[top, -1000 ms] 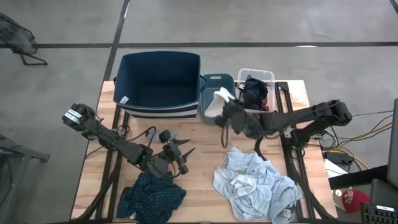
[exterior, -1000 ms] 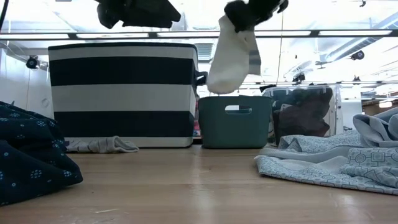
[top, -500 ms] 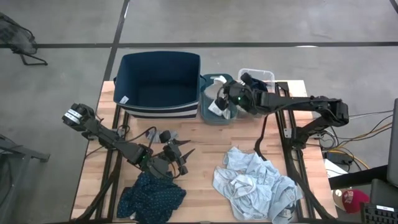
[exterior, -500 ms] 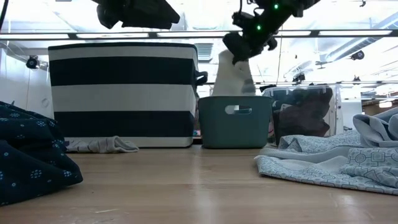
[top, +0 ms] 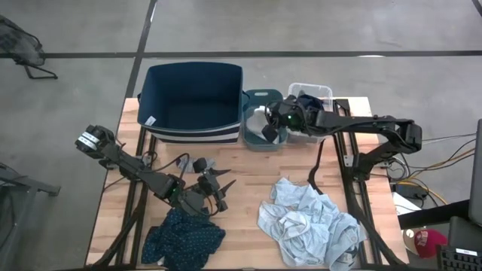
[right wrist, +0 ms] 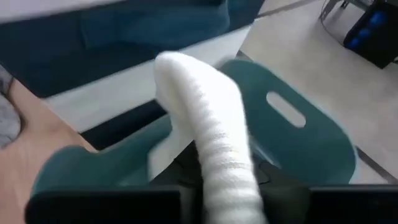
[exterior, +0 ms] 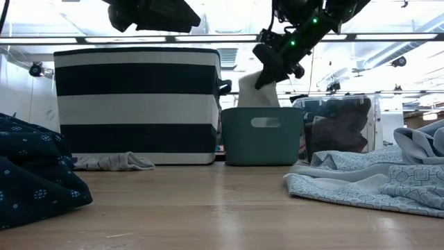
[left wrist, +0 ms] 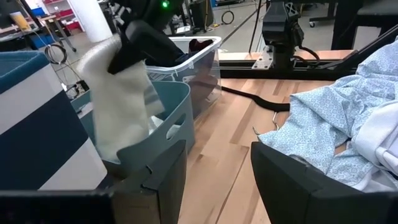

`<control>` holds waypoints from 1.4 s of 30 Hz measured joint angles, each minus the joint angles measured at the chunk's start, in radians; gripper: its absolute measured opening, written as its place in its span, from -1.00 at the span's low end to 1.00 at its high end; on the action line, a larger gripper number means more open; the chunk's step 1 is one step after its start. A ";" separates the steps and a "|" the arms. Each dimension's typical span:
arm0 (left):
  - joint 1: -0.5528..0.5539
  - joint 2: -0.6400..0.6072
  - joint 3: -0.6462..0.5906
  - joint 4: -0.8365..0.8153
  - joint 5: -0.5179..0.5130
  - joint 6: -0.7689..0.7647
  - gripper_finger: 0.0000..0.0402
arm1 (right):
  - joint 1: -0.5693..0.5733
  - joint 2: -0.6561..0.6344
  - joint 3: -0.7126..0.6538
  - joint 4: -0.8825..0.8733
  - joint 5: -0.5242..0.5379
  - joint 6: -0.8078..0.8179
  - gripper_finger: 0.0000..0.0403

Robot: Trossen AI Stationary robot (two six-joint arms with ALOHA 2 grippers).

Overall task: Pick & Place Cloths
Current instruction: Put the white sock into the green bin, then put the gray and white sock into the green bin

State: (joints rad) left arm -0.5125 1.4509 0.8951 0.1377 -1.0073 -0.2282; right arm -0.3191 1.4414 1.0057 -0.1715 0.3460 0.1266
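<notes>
Cloths: one white sock [exterior: 258, 89] in right pincer [top: 269, 129], perhaps four others.

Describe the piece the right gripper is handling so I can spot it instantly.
Find the big navy striped bin; the small teal bin sits beside it. The right gripper holds a white sock hanging into it, the only plain white ribbed piece here.

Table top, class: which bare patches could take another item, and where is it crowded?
Bare wood lies between the left gripper and the light blue shirts, in front of the teal bin. The rear is crowded: navy bin, teal bin, clear bin, and the right gripper holding the white sock there. The dotted cloth fills the front left.
</notes>
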 joint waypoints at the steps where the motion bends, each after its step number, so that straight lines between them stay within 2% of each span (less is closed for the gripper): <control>1: 0.000 0.000 0.000 0.000 0.000 0.003 -0.08 | 0.000 0.000 -0.007 0.000 0.000 0.002 -0.74; 5: 0.000 0.000 0.000 -0.002 0.000 0.011 -0.08 | 0.000 0.000 -0.023 0.004 -0.011 0.008 -0.52; 14: 0.000 0.000 0.000 -0.017 -0.021 0.017 -0.08 | 0.013 0.000 -0.030 0.028 -0.014 0.034 0.12; 17: 0.000 0.000 0.000 -0.071 -0.079 0.003 -0.08 | 0.037 0.000 -0.030 0.047 -0.014 0.032 0.26; 20: 0.007 -0.001 0.000 -0.186 -0.128 -0.106 -0.08 | 0.072 0.000 -0.030 0.051 -0.014 0.032 0.35; 25: 0.055 -0.001 0.000 -0.379 -0.114 -0.301 -0.09 | 0.149 0.000 -0.030 0.051 -0.014 0.036 0.43; 33: 0.220 -0.001 -0.009 -0.677 0.186 -0.653 -0.09 | 0.264 -0.001 -0.030 0.068 -0.007 0.039 0.37; 36: 0.253 -0.001 -0.050 -0.723 0.236 -0.699 -0.09 | 0.296 -0.001 -0.030 0.084 -0.006 0.039 0.31; 39: 0.283 -0.001 -0.100 -0.710 0.323 -0.705 -0.09 | 0.320 -0.001 -0.030 0.104 -0.006 0.039 0.24; 42: 0.313 -0.001 -0.134 -0.688 0.362 -0.702 -0.09 | 0.338 -0.001 -0.031 0.111 -0.005 0.044 0.18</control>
State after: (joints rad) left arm -0.1992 1.4502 0.7608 -0.5503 -0.6456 -0.9299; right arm 0.0188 1.4403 0.9749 -0.0601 0.3408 0.1711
